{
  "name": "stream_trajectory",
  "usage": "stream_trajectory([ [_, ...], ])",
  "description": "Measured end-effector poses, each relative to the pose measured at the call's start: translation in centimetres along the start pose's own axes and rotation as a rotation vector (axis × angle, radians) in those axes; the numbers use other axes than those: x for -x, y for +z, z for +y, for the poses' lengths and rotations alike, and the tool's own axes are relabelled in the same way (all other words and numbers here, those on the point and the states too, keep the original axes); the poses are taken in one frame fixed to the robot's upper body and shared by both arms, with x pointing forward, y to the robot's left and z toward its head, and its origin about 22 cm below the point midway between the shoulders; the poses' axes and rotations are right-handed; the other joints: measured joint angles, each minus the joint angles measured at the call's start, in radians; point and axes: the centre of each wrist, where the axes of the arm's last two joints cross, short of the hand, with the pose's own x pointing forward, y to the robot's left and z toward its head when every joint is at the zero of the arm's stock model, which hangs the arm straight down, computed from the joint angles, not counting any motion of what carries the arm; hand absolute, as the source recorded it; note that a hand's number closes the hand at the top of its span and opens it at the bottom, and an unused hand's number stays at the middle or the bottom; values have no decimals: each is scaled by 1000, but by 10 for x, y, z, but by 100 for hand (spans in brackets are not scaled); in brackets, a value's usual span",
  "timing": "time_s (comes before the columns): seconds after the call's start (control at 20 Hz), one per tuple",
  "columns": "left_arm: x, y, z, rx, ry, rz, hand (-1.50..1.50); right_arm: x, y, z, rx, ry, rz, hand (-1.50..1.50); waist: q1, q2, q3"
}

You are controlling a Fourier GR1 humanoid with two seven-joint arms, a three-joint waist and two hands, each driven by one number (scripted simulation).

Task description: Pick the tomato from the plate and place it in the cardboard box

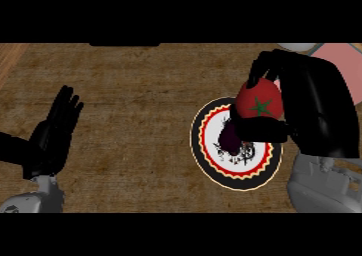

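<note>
My right robot hand point(317, 110) is curled round the tomato point(259, 100), fingers over its top and thumb beneath it. The tomato sits in my grasp over the plate's point(213, 167) upper right rim, and a dark eggplant lies on the plate's white middle. My left robot hand point(51, 135) rests open, fingers up, at the left of the table point(140, 95).

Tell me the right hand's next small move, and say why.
Probably carry the tomato toward the cardboard box at the view's upper right. The right hand is curled round it, and it seems lifted above the plate, where a dark eggplant lies; the box sits just beyond the hand.
</note>
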Motion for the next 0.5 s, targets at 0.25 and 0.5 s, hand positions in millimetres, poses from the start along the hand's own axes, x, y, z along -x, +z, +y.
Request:
stream_trajectory([
  [0.25, -1, -7, -6, 0, 3, 0, 0, 44, -34, 0, 55, 61, 51, 150, 2, 2, 0],
  [0.5, -8, -4, -1, 9, 1, -1, 0, 85, -66, -2, 88, 151, 80, 150, 7, 2, 0],
])
